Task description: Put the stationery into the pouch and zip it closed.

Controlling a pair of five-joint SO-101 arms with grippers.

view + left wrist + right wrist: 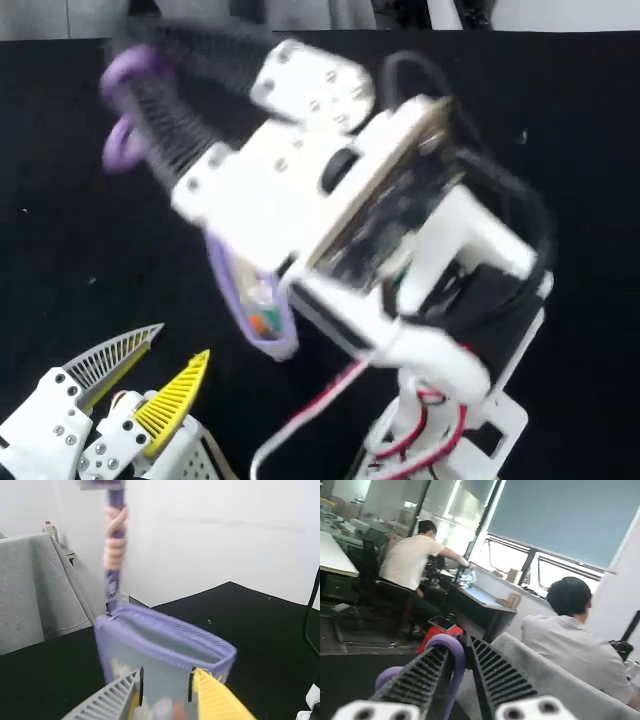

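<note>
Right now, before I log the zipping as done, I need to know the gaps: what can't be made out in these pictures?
Zip, open or closed: high view, the right arm covers most of the pouch; left wrist view, its top edge is blurred.
Stationery inside: left wrist view, blurred shapes, cut off by the frame's edge beside the left gripper.
Table under the pouch: high view, hidden by the pouch itself.

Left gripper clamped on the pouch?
No: in the high view the left gripper stands open and empty, well apart from the pouch.
</note>
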